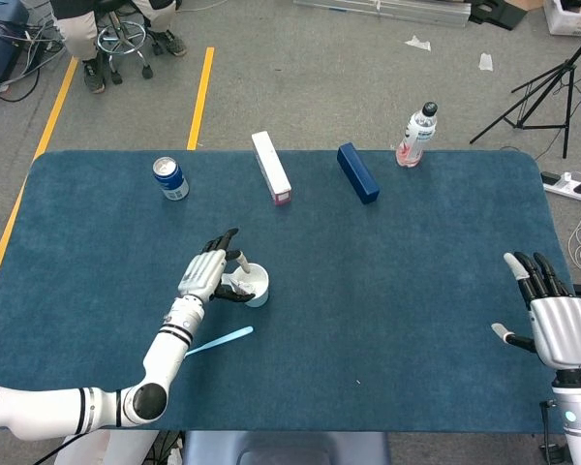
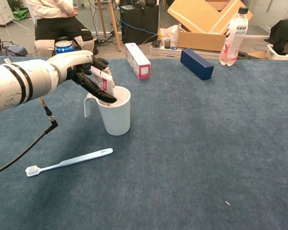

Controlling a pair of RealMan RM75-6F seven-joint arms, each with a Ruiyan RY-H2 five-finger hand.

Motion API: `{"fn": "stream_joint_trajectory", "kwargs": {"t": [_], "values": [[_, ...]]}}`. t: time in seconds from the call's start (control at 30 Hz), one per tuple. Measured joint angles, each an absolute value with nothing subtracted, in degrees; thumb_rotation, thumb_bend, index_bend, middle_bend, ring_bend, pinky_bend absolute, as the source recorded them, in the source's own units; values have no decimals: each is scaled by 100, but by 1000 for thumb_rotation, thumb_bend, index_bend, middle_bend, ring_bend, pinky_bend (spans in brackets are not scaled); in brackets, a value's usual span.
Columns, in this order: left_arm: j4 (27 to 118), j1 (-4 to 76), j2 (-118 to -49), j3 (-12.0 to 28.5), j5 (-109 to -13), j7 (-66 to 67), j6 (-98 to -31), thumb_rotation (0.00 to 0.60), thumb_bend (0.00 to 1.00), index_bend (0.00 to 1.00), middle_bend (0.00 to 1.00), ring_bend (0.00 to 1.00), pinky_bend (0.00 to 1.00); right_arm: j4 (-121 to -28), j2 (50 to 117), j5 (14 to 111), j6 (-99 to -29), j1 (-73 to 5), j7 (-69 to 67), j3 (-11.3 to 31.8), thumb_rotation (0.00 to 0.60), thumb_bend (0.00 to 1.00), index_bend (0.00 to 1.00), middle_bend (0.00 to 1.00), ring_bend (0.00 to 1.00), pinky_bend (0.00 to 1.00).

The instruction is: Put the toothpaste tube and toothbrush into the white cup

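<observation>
The left robot hand and tube crowd the cup mouth. The toothbrush lies apart on open surface. A can, two boxes and a bottle line the far edge.

A blue-carpeted table is carrying everything here, with the white cup standing upright on its left half and the light-blue toothbrush lying flat on the cloth just in front of it, bristle end pointing left. Along the far edge, a soda can is standing at the left, a white-and-pink box and a dark blue box are lying side by side near the middle, and a clear water bottle is standing at the right.
</observation>
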State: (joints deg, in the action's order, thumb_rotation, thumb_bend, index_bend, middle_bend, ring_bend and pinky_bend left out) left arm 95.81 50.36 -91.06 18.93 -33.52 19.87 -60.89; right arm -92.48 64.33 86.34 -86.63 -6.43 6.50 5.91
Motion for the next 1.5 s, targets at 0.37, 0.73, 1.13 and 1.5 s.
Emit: {"fn": "stream_joint_trajectory", "kwargs": {"t": [0.37,0.73,1.13,1.5], "values": [[9943,4987,-8968,1924,-3430,1996,-6241,600,40,344,0,0,0,-9237,6456,8643,-8641,-654,693,579,600,0,23,112,33,346],[10803,4927,-8697,1906,-3541,2427,-6876,600,40,121,0,0,0,-9238,6472,8641,-8629,-661,727,575,600,0,23,112,33,346],[11828,4795,-8329,1831,-3451,3083,-7781,600,40,35,0,0,0,-9237,6468,8620,-8633,-661,720,587,600,0,23,112,33,346],[12419,4309,-8112,1017,-4318,3698,-8753,600,38,0,0,0,0,-9249,6451,8620,-8680,-643,695,603,600,0,23,112,33,346]]}}
